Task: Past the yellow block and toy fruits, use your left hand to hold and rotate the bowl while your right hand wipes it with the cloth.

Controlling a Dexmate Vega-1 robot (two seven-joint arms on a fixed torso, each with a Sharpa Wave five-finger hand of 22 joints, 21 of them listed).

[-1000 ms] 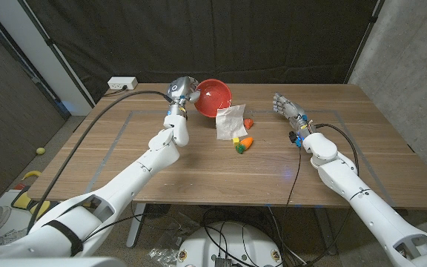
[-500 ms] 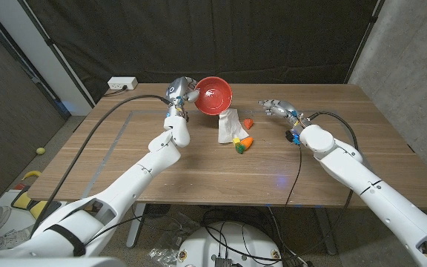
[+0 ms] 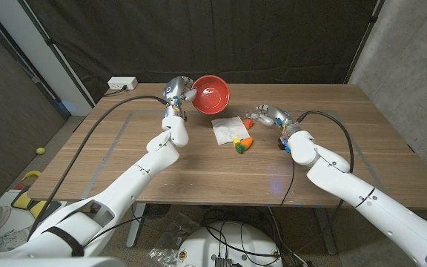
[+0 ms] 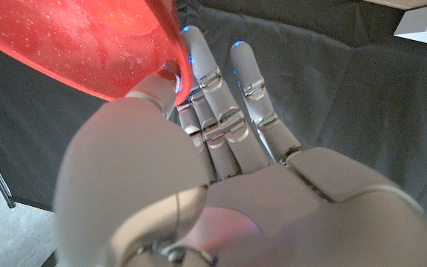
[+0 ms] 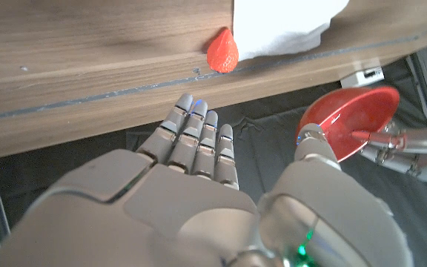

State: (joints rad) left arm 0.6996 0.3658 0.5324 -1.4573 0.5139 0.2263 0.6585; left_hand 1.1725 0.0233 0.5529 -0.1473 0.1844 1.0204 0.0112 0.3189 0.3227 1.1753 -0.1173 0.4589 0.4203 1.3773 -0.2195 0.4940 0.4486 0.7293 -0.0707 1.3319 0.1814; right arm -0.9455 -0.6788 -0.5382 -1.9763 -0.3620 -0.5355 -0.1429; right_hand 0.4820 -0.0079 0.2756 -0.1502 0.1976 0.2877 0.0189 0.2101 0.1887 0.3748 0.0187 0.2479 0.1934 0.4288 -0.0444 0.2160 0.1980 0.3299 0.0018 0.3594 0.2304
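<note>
Now your left hand [image 3: 178, 90] grips the red bowl [image 3: 211, 94] by its rim, lifted and tilted above the table's [image 3: 161, 178] far side. Your right hand [image 3: 267, 113] holds nothing, fingers apart, near the strawberry [image 3: 247, 122]. White cloth [image 3: 227, 130] lies flat beside the toy fruits [image 3: 242, 142].

The head camera looks down from above over both arms and the whole worktop [image 3: 199, 159]. Each of the 2 wrist cameras sits close behind its own robot hand, looking along the fingers. All 3 views share the red bowl [image 3: 210, 94] [image 4: 87, 44] [image 5: 351, 122].
</note>
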